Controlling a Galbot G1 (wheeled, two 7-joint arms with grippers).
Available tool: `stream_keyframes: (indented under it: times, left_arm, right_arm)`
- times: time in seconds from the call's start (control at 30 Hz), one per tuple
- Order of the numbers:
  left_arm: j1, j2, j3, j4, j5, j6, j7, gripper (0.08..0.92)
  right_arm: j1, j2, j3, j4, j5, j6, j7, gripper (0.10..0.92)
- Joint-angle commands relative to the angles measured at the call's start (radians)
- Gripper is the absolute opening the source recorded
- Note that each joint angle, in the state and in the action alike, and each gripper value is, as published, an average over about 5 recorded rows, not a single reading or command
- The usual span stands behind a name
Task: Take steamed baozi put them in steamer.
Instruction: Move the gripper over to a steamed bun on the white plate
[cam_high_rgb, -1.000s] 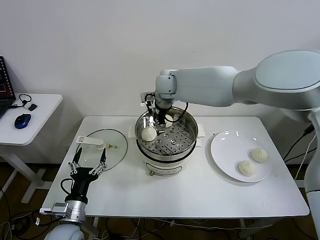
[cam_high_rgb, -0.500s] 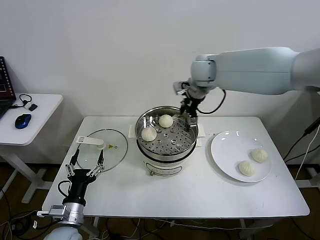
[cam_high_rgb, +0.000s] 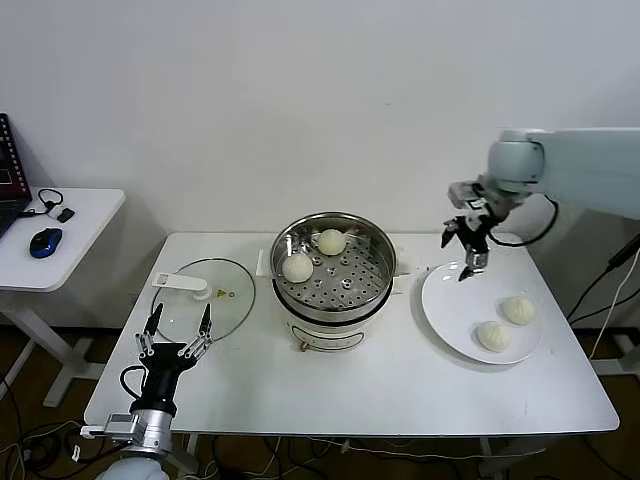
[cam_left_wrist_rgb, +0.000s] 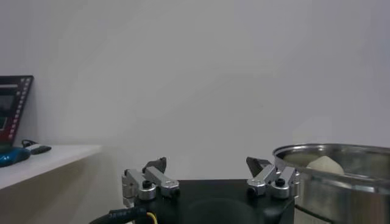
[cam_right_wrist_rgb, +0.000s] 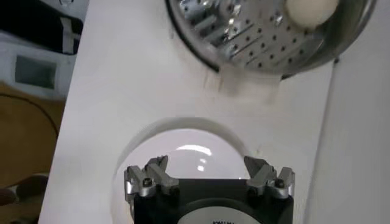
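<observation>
The steel steamer (cam_high_rgb: 335, 272) stands mid-table and holds two steamed baozi (cam_high_rgb: 331, 241) (cam_high_rgb: 297, 267) on its perforated tray. Two more baozi (cam_high_rgb: 518, 310) (cam_high_rgb: 491, 336) lie on the white plate (cam_high_rgb: 450, 300) to the right. My right gripper (cam_high_rgb: 468, 250) hangs open and empty above the plate's far-left rim. In the right wrist view that gripper (cam_right_wrist_rgb: 206, 163) sits over the plate (cam_right_wrist_rgb: 183, 143), with the steamer (cam_right_wrist_rgb: 256, 42) and one baozi (cam_right_wrist_rgb: 311, 9) beyond. My left gripper (cam_high_rgb: 178, 330) (cam_left_wrist_rgb: 207, 165) is parked open at the front left, fingers pointing level and forward.
A flat glass lid (cam_high_rgb: 205, 295) with a white handle lies left of the steamer, just beyond the left gripper. A small side table (cam_high_rgb: 70, 215) with a blue mouse (cam_high_rgb: 45, 241) stands farther left. The wall runs close behind the table.
My right gripper has lifted out of the steamer and swung right to above the plate. A second baozi now shows on the tray where it was. The left arm barely moved.
</observation>
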Motion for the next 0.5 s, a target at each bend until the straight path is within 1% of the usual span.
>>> stream_keyframes:
  times: [0.03,0.27,0.5]
  left_arm:
    - [0.000,-0.007,-0.001,0.010,0.008,-0.001,-0.001,0.823]
    - [0.008,-0.015,-0.005,0.011,0.015,-0.003,-0.001,0.823]
    - [0.010,-0.025,-0.004,0.014,0.022,-0.007,-0.002,0.823]
  right_arm:
    - [-0.081,-0.160,-0.002,0.000,-0.129,0.085,-0.011,0.823]
    - [-0.154,-0.200,0.040,0.012,-0.184,0.075,0.011,0.823]
    - [-0.208,-0.217,0.076,-0.009,-0.249,0.039,0.045,0.823]
